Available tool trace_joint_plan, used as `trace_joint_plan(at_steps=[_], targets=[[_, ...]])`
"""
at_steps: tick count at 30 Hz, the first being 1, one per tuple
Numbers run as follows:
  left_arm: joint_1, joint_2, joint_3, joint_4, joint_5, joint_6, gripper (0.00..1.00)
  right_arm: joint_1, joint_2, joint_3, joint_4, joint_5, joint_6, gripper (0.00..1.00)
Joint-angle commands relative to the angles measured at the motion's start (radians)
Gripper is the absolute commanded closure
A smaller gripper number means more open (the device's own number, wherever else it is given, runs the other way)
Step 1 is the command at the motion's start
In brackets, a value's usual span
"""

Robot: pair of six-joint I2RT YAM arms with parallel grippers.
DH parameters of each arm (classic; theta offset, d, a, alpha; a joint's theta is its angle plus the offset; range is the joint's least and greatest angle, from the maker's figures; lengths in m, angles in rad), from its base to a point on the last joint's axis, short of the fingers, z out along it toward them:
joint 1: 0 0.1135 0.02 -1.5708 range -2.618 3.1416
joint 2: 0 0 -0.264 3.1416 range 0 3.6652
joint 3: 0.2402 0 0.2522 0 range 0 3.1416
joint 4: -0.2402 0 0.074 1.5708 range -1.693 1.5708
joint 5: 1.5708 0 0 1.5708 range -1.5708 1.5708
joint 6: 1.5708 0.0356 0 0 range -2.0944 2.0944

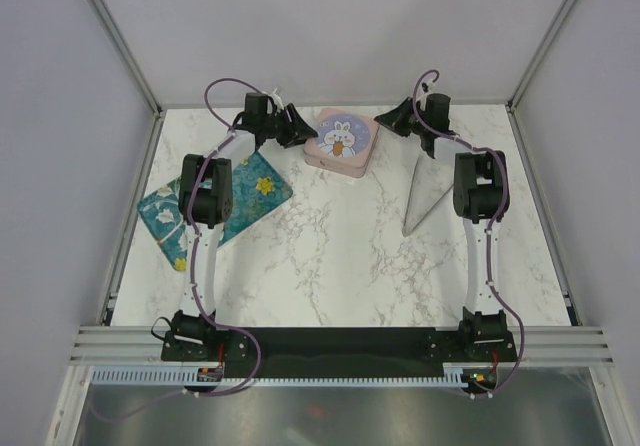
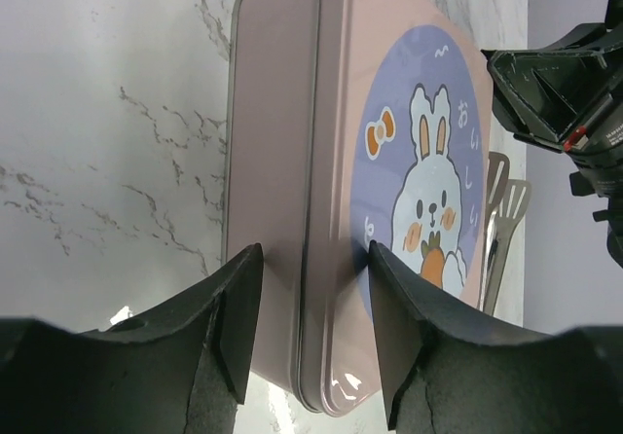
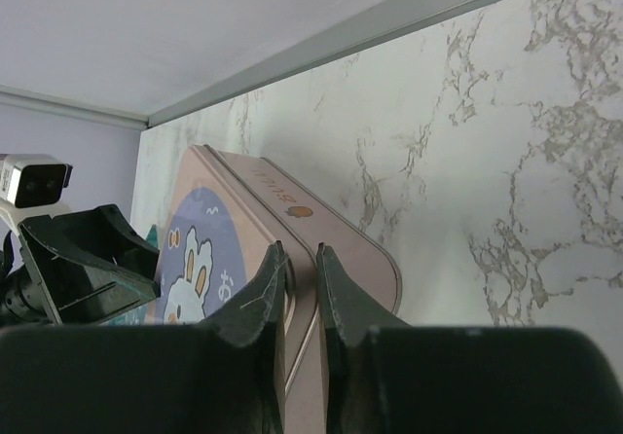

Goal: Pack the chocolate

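No chocolate shows in any view. A closed pink square tin [image 1: 342,143] with a rabbit picture on its lid stands at the back middle of the table. My left gripper [image 1: 300,126] is open at the tin's left corner. In the left wrist view [image 2: 313,298] its jaws straddle that corner of the tin [image 2: 282,162], with gaps showing on both sides. My right gripper [image 1: 398,119] is at the tin's right corner. In the right wrist view [image 3: 302,264] its jaws stand close together on the lid's rim [image 3: 292,212].
A teal flowered cloth [image 1: 215,206] lies at the left under the left arm. Grey metal tongs [image 1: 425,194] lie at the right beside the right arm, and show in the left wrist view [image 2: 504,220]. The back wall stands close behind the tin.
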State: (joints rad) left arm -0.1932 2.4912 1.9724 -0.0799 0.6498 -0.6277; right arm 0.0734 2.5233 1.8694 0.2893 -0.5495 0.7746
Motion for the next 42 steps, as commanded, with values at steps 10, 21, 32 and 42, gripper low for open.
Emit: trace_joint_plan(at_steps=[10,21,32,42], targets=[[-0.040,0.038,0.031,0.012,0.039,-0.024,0.55,-0.043,0.008,0.036,-0.174,0.040,-0.029,0.62],[-0.046,-0.043,0.005,0.029,0.027,-0.046,0.55,-0.093,-0.121,0.131,-0.280,-0.027,-0.069,0.76],[-0.045,-0.014,-0.010,0.028,0.025,-0.053,0.57,0.104,-0.152,-0.116,0.056,-0.233,0.172,0.91],[-0.043,-0.014,-0.004,-0.006,0.016,-0.030,0.58,0.131,-0.087,-0.121,-0.035,-0.205,0.121,0.92]])
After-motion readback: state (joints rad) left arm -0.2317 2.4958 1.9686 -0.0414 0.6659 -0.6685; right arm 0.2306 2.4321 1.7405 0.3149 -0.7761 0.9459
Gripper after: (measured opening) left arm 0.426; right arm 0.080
